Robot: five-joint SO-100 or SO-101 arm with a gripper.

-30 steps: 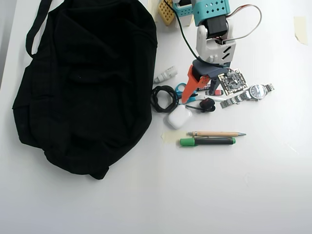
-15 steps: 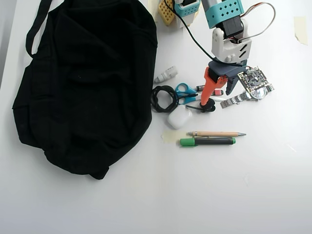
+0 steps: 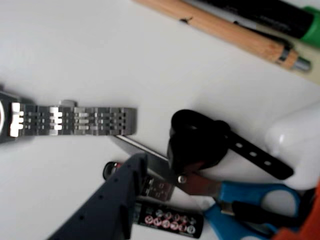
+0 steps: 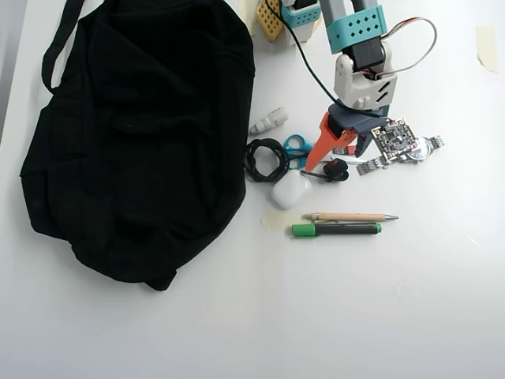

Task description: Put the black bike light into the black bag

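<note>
White tabletop, cluttered on the right: your light (image 4: 335, 169) lies on the table among scissors (image 4: 297, 146), earbud case (image 4: 289, 189) and watch (image 4: 410, 150), well apart from the bag (image 4: 134, 134) at left. Your gripper (image 4: 337, 156) hovers just above it, jaws spread, holding nothing. Nothing is done yet; grasp, carry and drop all remain.

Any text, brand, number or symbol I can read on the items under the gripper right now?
No readable words anywhere in either view.
Slim black-and-red stick: a row of small round red-and-white symbols, too blurred to read.
Watch: dial too small to read in the overhead view.
Green marker, wooden pen, white earbud case: no legible print.
</note>
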